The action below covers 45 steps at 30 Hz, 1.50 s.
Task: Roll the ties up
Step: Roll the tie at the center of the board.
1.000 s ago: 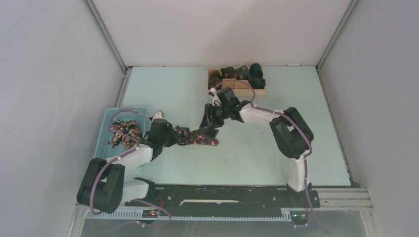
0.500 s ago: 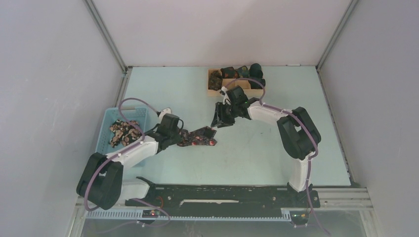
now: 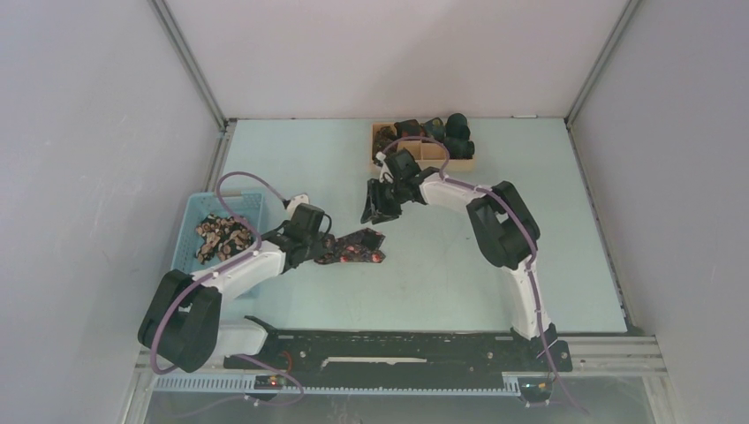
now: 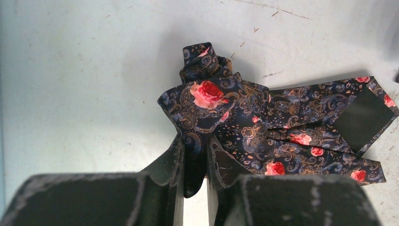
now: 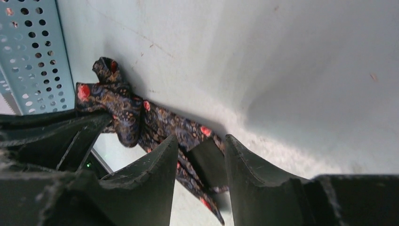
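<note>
A dark floral tie [image 3: 358, 249] lies crumpled on the pale table in front of my left arm. My left gripper [image 3: 318, 246] is shut on a fold of it at its left end. In the left wrist view the fabric [image 4: 244, 117] is pinched between the jaws [image 4: 194, 157], and the wide pointed end [image 4: 364, 113] lies flat at the right. My right gripper [image 3: 377, 208] is open and empty, above and behind the tie's right end. The right wrist view shows the tie [image 5: 155, 123] beyond the open gripper [image 5: 201, 141].
A light-blue basket [image 3: 196, 216] at the left holds more loose ties [image 3: 221, 237]; its perforated wall shows in the right wrist view [image 5: 33, 56]. A wooden divided tray [image 3: 382, 141] at the back holds several rolled ties [image 3: 446, 132].
My left gripper moved a little right with the tie, bunching it. My right gripper swung right, then back left, staying off the tie.
</note>
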### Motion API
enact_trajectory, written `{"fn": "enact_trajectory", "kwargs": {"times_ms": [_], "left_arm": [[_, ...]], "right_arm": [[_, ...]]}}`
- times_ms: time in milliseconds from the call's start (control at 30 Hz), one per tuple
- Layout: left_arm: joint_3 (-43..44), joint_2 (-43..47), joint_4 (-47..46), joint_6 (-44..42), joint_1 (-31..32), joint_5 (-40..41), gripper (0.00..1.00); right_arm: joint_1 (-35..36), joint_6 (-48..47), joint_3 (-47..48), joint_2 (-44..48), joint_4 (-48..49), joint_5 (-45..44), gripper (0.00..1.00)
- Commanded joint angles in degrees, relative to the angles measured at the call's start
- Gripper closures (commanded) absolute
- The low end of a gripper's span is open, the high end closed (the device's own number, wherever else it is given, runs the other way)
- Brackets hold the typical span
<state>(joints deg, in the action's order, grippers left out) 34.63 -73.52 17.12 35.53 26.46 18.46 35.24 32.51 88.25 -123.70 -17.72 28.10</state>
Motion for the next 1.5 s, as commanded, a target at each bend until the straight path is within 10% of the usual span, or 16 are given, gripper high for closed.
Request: {"fn": "enact_trajectory", "kwargs": {"times_ms": [0, 800, 1467], "left_arm": [[1.4, 0.0, 2.4, -2.3, 0.3, 1.6, 0.91], [1.6, 0.4, 2.2, -4.5, 2.2, -1.5, 0.92], [8.9, -5.6, 12.2, -5.8, 10.2, 14.3, 0.93]], "right_arm": [[0.9, -1.0, 6.0, -4.4, -3.1, 1.2, 0.56], [2.3, -0.8, -9.0, 2.3, -5.7, -2.0, 0.61], [-2.8, -2.9, -11.2, 12.2, -9.1, -4.3, 0.62]]}}
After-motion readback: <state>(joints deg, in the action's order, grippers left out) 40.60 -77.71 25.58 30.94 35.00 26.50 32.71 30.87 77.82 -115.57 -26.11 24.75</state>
